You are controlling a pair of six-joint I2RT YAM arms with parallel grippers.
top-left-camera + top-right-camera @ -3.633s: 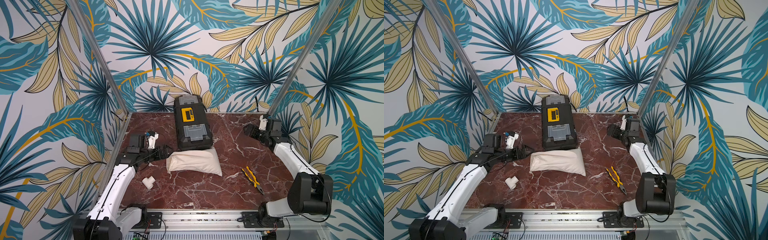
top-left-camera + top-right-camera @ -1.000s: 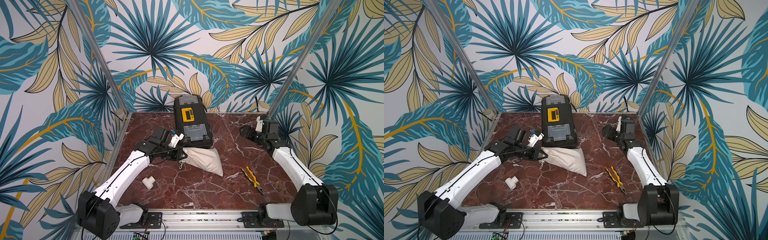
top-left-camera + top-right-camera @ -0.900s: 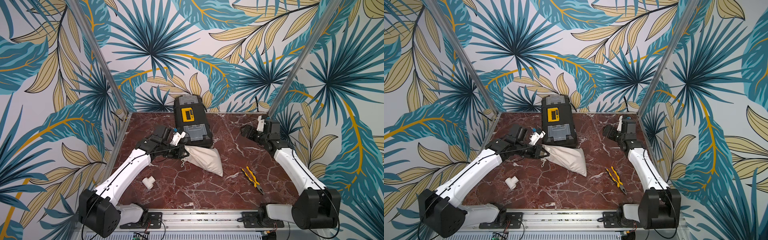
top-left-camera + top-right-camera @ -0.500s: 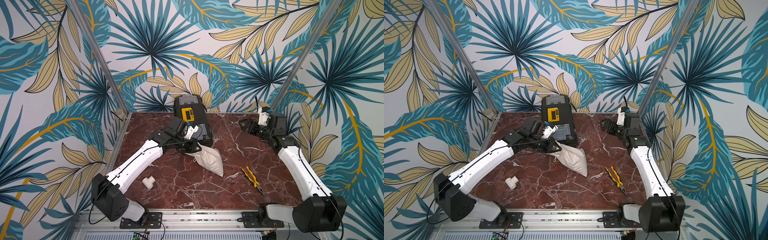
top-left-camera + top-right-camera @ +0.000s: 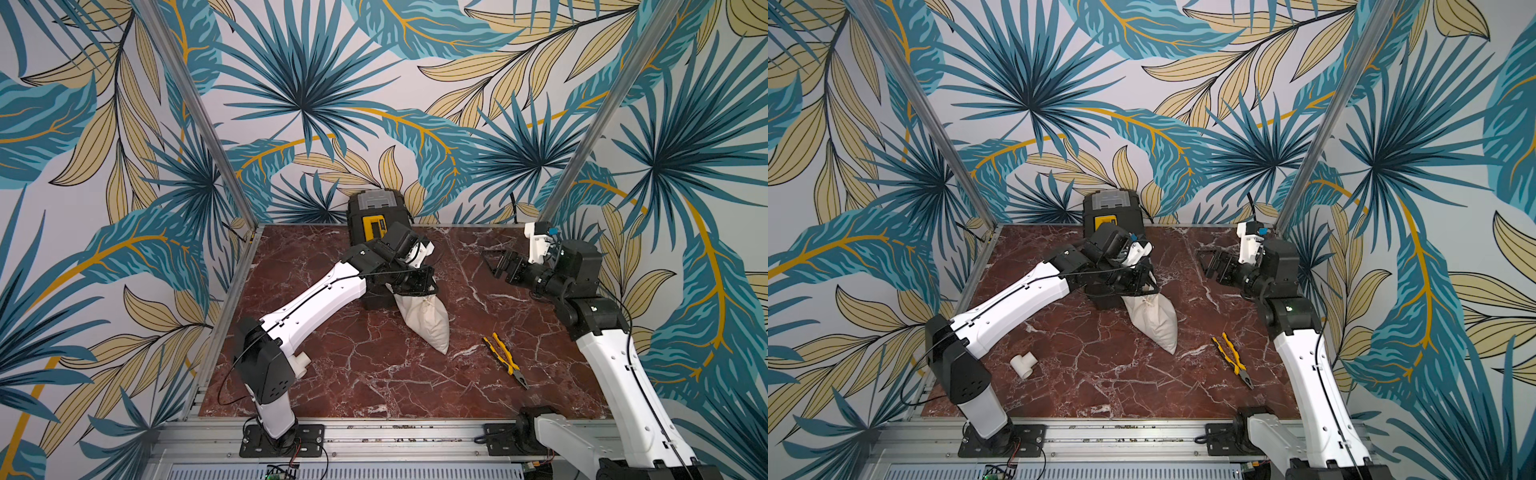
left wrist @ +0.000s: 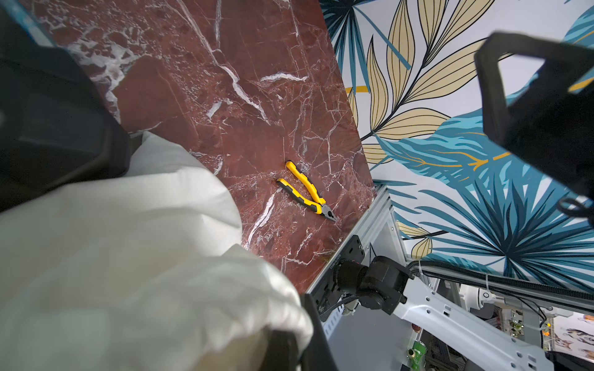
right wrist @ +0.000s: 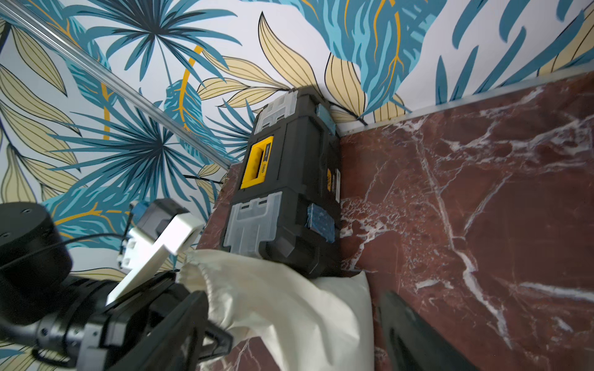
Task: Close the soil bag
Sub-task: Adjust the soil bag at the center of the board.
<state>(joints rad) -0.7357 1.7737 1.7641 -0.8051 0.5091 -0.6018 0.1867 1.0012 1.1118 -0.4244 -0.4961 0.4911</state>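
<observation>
- The soil bag [image 5: 430,322] hangs by its gathered mouth from the left gripper [image 5: 417,289], whose jaws are pinched tight on the hem. Its bottom corner rests on the marble table [image 5: 374,378], right in front of the black toolbox [image 5: 376,210].
- The right gripper [image 5: 493,264] hovers well apart from the bag, with its 2 jaws spread and nothing between them.
- I'd guess the next job is for the right side to catch the thin cord [image 5: 1145,304] dangling just below the hem. It is a small target, and a slightly off reach would grab cloth instead and cinch nothing.
- Only 1 pinch carries the mouth. If the right side pulls hard, the fabric could slip out, and the bag would flop open-end down and spill.
- The toolbox sits so close behind that the left wrist could bump it.
- The pliers [image 5: 505,360] lie clear of all this.
</observation>
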